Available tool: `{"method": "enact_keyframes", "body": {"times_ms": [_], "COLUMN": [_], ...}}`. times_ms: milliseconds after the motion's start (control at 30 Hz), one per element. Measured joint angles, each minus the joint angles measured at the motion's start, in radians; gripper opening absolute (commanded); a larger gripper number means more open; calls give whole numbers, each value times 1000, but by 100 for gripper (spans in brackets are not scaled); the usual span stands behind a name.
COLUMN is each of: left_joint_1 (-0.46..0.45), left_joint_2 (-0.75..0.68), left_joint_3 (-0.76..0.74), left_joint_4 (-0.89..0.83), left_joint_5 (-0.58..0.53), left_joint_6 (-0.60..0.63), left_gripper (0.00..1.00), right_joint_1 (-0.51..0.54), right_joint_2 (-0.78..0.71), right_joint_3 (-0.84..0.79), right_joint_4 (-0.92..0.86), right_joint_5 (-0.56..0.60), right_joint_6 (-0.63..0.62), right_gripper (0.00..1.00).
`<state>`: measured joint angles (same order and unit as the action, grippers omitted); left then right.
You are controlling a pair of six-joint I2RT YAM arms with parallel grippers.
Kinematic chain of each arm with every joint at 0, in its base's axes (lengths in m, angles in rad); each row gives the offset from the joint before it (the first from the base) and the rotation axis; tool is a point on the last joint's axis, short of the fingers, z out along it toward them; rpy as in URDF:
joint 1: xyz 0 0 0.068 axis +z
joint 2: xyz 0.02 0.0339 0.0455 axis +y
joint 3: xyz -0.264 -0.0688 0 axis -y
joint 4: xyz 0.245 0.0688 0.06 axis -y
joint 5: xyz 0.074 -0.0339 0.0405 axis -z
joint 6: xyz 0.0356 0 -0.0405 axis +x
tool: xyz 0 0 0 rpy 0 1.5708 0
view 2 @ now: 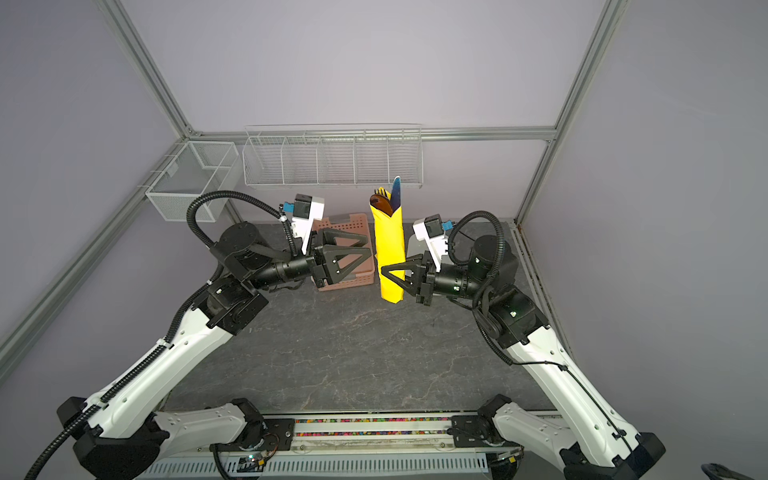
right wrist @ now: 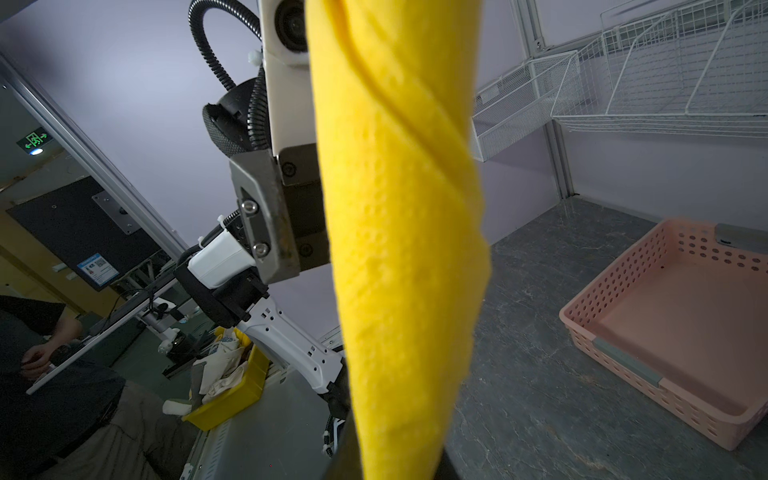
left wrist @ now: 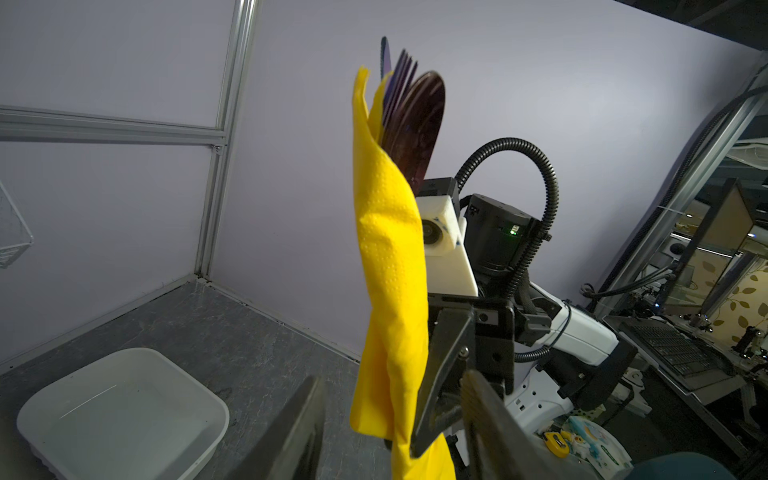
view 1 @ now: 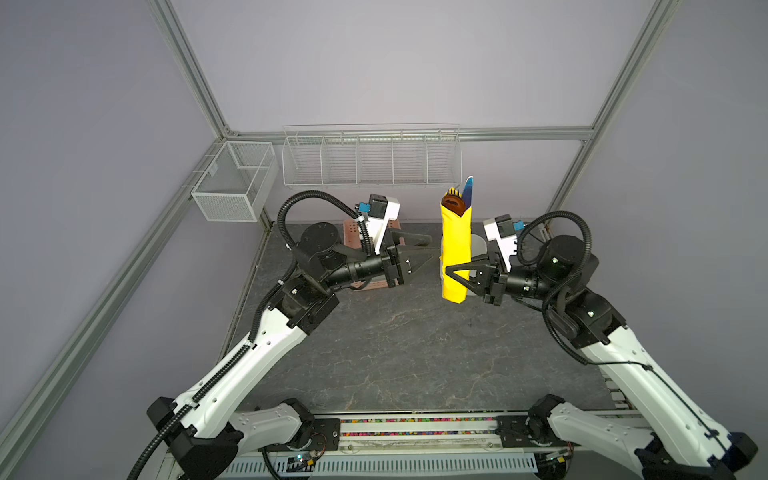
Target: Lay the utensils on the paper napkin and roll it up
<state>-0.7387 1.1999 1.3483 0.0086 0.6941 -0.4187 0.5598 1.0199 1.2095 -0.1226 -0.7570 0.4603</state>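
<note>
Napkin point(view 1: 456, 245), rolled round the utensils point(view 1: 458, 200), stands upright above the worktop point(view 1: 395, 353), just in front of the tub point(left wrist: 124, 415). My right claw point(view 1: 453, 271) pinches it low down. My left claw point(view 1: 433, 249) is spread, just short of it, on its left side.

— Where do we watch from?
— High behind both arms, our top views face down on one counter point(view 1: 395, 353). Wrist cameras sit close, facing each other across the napkin point(left wrist: 390, 291).
</note>
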Motion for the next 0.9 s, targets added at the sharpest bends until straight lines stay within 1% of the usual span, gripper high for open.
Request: {"method": "enact_keyframes", "body": {"times_ms": [267, 433, 600, 633, 767, 900], "left_joint_1": [0, 0, -1, -2, -3, -6], "left_joint_2": [59, 70, 77, 79, 84, 99], "left_joint_3": [0, 0, 0, 0, 1, 11], "left_joint_4": [31, 51, 60, 59, 35, 8], "left_joint_5": [100, 130, 140, 139, 133, 131], "left_joint_6": [-56, -80, -87, -85, -76, -65], "left_gripper": [55, 49, 41, 39, 38, 31], "right_joint_1": [-1, -2, -2, -2, -2, -2], "right_joint_2": [5, 12, 13, 13, 13, 13], "right_joint_3": [0, 0, 0, 0, 0, 0], "right_joint_4": [10, 9, 9, 9, 8, 7], "right_joint_5": [-19, -19, -19, -19, -19, -16], "right_joint_6": [3, 3, 3, 3, 3, 3], "right_gripper": [10, 10, 10, 10, 10, 10]}}
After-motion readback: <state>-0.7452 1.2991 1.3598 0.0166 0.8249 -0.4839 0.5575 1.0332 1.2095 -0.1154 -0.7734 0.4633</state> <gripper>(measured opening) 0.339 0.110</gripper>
